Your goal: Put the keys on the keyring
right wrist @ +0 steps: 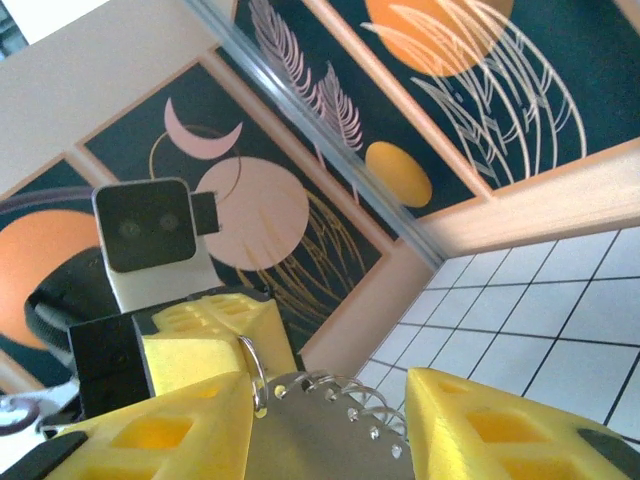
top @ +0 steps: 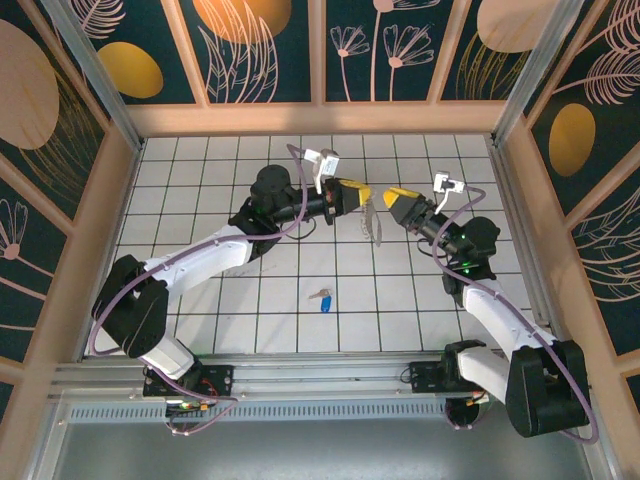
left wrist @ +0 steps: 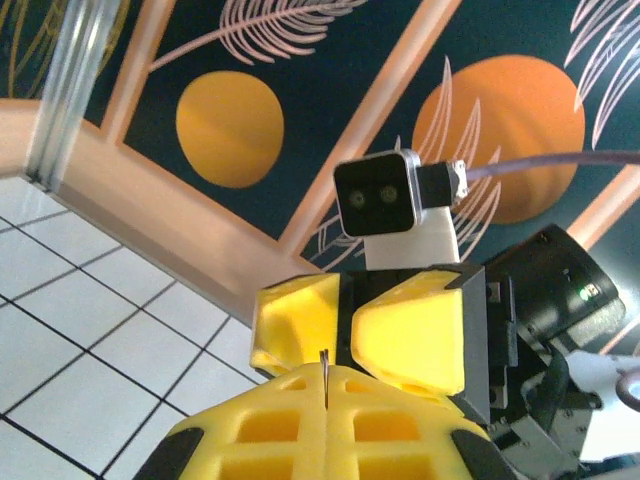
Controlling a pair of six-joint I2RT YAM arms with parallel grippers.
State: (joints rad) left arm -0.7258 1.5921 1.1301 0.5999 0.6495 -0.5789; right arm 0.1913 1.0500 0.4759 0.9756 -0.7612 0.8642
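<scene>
The keyring, a pale metal piece with small rings along its edge, hangs in the air between my two grippers. My left gripper is shut on it; in the left wrist view the keyring is a thin edge pinched between the yellow pads of the left gripper. My right gripper faces it with its jaws apart. In the right wrist view the keyring lies between the spread fingers of the right gripper. The blue-headed key lies on the white tiles, below both grippers.
Wooden walls with dark leaf panels ring the tiled floor. A metal rail runs along the near edge by the arm bases. Each wrist camera sees the other arm's camera block close ahead.
</scene>
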